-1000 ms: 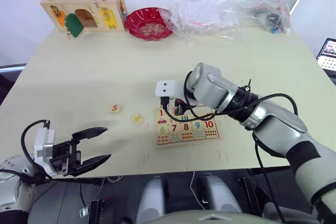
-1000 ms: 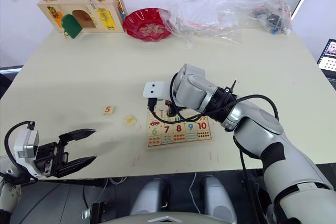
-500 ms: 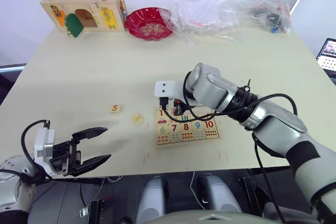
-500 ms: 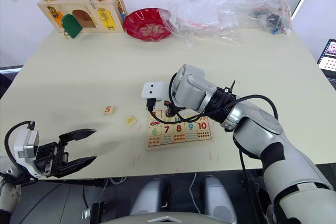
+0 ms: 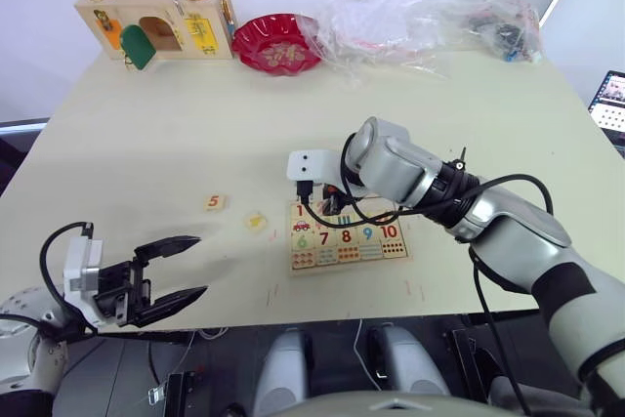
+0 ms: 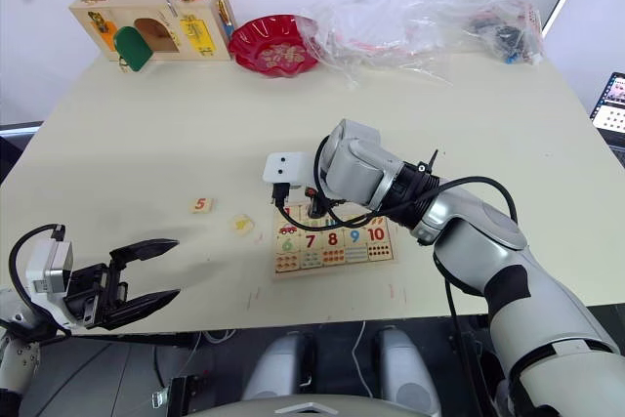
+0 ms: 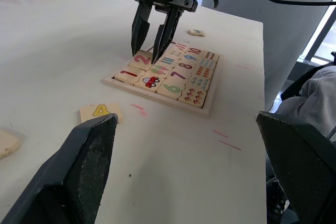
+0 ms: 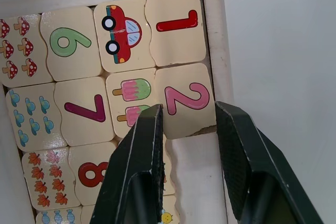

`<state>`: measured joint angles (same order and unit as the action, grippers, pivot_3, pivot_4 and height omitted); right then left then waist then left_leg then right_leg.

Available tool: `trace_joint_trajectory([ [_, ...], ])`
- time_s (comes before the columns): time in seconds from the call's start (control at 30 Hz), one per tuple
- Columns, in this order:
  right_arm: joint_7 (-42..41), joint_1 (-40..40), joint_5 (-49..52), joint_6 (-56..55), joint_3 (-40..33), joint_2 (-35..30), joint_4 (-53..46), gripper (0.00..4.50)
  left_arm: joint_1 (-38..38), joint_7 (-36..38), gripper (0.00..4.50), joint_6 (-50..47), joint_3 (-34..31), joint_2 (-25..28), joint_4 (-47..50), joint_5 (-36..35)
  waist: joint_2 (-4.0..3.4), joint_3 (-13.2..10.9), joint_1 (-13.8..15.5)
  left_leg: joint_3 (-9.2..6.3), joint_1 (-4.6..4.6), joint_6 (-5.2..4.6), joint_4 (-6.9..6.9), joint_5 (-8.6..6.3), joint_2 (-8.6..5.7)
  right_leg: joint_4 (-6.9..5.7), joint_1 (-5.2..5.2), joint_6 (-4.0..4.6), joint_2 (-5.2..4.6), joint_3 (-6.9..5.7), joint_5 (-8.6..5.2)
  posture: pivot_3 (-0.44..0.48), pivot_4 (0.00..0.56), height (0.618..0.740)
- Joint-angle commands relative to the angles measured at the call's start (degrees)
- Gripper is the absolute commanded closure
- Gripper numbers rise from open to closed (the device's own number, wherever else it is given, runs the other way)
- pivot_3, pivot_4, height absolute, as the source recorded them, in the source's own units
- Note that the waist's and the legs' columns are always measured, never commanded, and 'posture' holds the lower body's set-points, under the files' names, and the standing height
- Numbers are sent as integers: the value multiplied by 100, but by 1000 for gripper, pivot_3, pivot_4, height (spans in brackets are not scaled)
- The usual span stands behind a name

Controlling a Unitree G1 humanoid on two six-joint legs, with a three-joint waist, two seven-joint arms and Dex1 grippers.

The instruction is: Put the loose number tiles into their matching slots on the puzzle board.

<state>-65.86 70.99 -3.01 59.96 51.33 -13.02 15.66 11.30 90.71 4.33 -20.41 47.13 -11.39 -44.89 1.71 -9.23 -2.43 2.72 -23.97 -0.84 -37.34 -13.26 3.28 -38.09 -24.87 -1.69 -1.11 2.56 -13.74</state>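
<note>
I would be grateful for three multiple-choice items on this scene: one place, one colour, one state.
1. Where is tile 5?
A. On the table, left of the board
B. In the bowl
C. In the board

2. What colour is the bowl?
A. Blue
B. Red
C. Green

3. How is the left gripper?
A. Shut on a tile
B. Shut on the bowl
C. Open, empty

Answers:
1 A: tile 5 lies on the table left of the board.
2 B: the bowl is red.
3 C: the left gripper has its fingers spread with nothing between them.

tiles 1 (image 8: 176, 24), 2 (image 8: 186, 100) slotted, 4 (image 7: 99, 112), 5 (image 5: 213, 202) loose
</note>
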Motion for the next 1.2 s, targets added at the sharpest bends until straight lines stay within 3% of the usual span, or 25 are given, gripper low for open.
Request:
trace_joint_trajectory([
  [0.03, 7, 62, 29, -2, -186, 17, -158, 3612, -37, 179, 0, 31, -77, 0, 54, -12, 0, 0, 0, 0, 0, 0, 0, 0, 0, 0, 0, 0, 0, 0, 0, 0, 150, 740],
  [0.13, 16, 61, 31, -11, -195, 16, -157, 3612, -56, 179, 0, 32, -72, -4, 44, -2, 0, 0, 0, 0, 0, 0, 1, 0, 0, 0, 0, 0, 0, 0, 0, 0, 150, 740],
  [0.17, 17, 61, 31, -13, -196, 15, -156, 2602, -62, 179, 0, 32, -71, -7, 41, 2, 0, 0, 0, 0, 0, 0, 1, 0, 0, 1, 0, 0, 0, 0, 0, 0, 150, 740],
  [0.3, 14, 61, 31, -17, -199, 1, -169, 902, -82, 179, 0, 24, -69, -17, 40, 16, 0, 0, 0, 0, 0, 0, 2, 0, 0, 1, 0, 0, 0, 0, 0, 0, 150, 740],
  [0.33, 12, 60, 33, -16, -204, -10, -188, 286, -87, 179, 0, 22, -69, -21, 41, 20, 0, 0, 0, 0, 0, 0, 2, 0, 0, 1, -1, 0, 0, 0, 0, 0, 150, 740],
  [0.37, 11, 57, 35, -19, -213, -26, -215, 133, -90, 179, 0, 19, -69, -23, 43, 21, 0, 0, 0, 0, 0, 0, 2, 0, 0, 1, -1, 0, 0, 0, 0, 0, 150, 740],
  [0.57, 30, -246, 263, -104, -751, -478, -986, 133, -94, 179, 0, -11, -98, -65, 86, 42, 1, 0, 9, -1, -3, 0, 3, 0, 0, 4, -2, 0, -2, -1, 0, 0, 150, 740],
  [0.73, 273, -1082, 764, -693, -1898, -601, -1596, 133, -101, 179, 0, -30, -125, -103, 95, 63, 5, 3, 10, -1, -8, 0, 4, 0, -1, 10, -1, -2, -8, -2, 1, 0, 150, 740],
  [0.97, 491, -1615, 930, -1278, -2357, -744, -1280, 133, -143, 179, 0, -70, -127, -102, 86, 59, 5, 3, 2, -4, -6, 0, 4, 0, -2, 8, 0, -3, 0, -4, 1, 0, 150, 740],
  [1.07, 575, -1689, 877, -1648, -2374, -668, -946, 943, -181, 179, 0, -88, -111, -88, 75, 46, 5, 2, -2, -2, -5, 0, 4, 0, -2, 7, 0, -3, 3, -1, 1, 0, 150, 740],
  [1.2, 666, -1720, 752, -2209, -2350, -589, -484, 2745, -234, 179, 0, -126, -116, -109, 79, 49, 5, 2, 1, 0, -5, 0, 4, 0, -2, 8, 0, -5, 4, -1, 2, 0, 150, 740],
])
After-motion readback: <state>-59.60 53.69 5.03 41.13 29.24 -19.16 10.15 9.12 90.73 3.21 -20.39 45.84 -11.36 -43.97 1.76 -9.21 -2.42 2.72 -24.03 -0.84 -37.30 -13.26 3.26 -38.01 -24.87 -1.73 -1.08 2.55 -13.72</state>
